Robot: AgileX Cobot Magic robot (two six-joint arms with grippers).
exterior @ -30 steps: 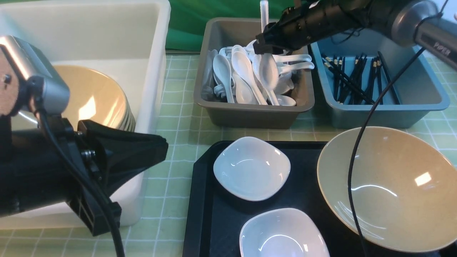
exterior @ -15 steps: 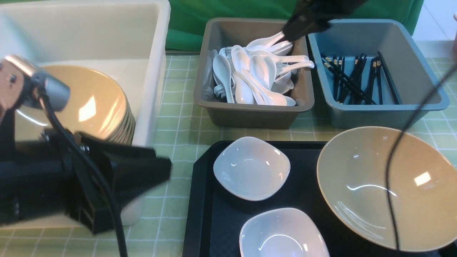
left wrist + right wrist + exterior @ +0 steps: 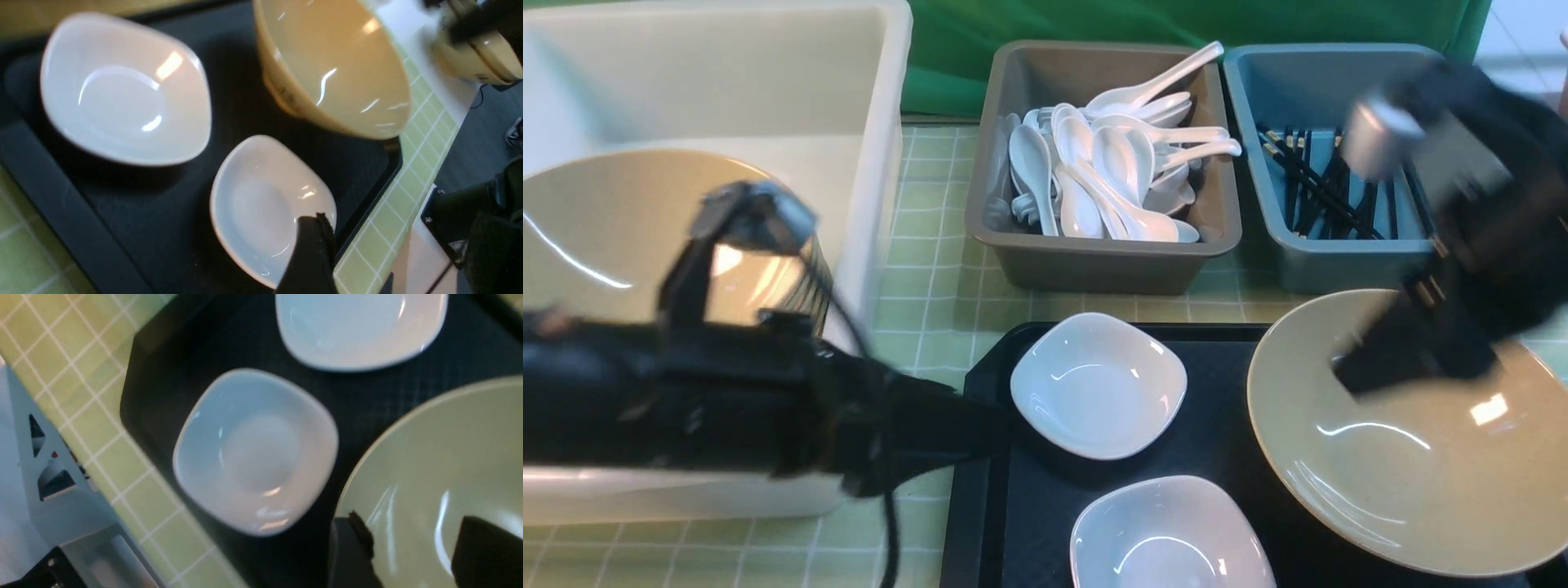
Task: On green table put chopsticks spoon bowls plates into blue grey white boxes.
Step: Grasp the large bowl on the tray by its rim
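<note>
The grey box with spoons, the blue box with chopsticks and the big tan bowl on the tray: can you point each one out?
grey box (image 3: 1094, 265): front view, its near outer wall.
blue box (image 3: 1339, 265): front view, its near outer wall.
tan bowl (image 3: 1405, 490): front view, bare inner surface near its middle.

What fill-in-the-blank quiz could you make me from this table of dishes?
The glossy white soup spoons fill the brownish-grey plastic tub; the thin black ____ lie in the blue plastic tub.
The small squarish white dishes on the black textured tray number ____.
The right gripper hangs open over the large tan round ____.
Missing: chopsticks; two; bowl.
</note>
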